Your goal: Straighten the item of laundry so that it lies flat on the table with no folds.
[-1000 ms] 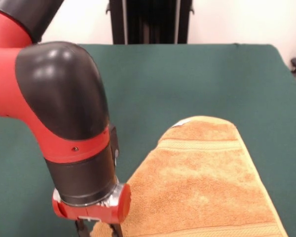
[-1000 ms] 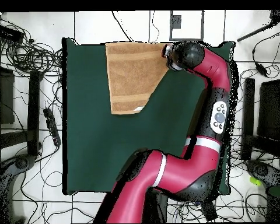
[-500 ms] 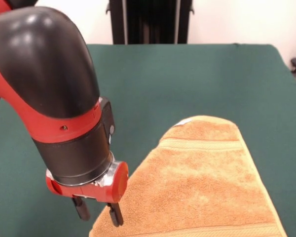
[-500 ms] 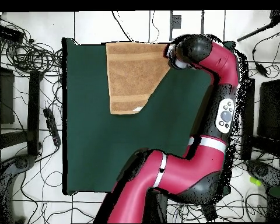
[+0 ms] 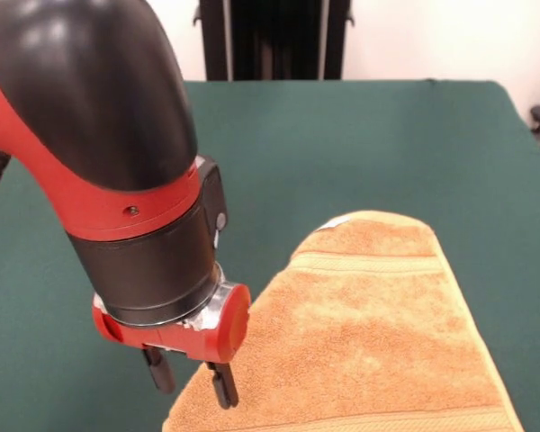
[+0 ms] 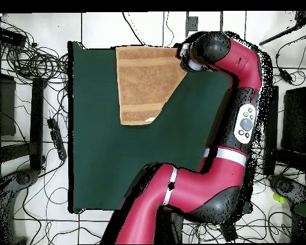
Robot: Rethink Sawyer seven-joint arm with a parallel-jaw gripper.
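The orange-tan towel (image 5: 369, 333) lies on the green table (image 5: 342, 135) at the near right of the front view. In the overhead view the towel (image 6: 146, 83) lies against the table's (image 6: 104, 159) top edge. One side is folded in along a slanted edge, with a white tag (image 5: 333, 222) at the far corner. My gripper (image 5: 192, 380) hangs over the towel's near left corner, open and empty. One finger (image 5: 222, 387) is over the towel's edge and the other over bare cloth. In the overhead view my wrist (image 6: 189, 57) hides the fingers.
My red and black arm (image 6: 241, 96) runs along the table's right side in the overhead view. Cables and dark equipment (image 6: 28, 64) lie on the floor around the table. A black stand (image 5: 274, 40) rises behind the table's far edge.
The gripper has risen from the picture's bottom edge into full view, then shifted slightly right over the towel's corner. The towel has not moved.
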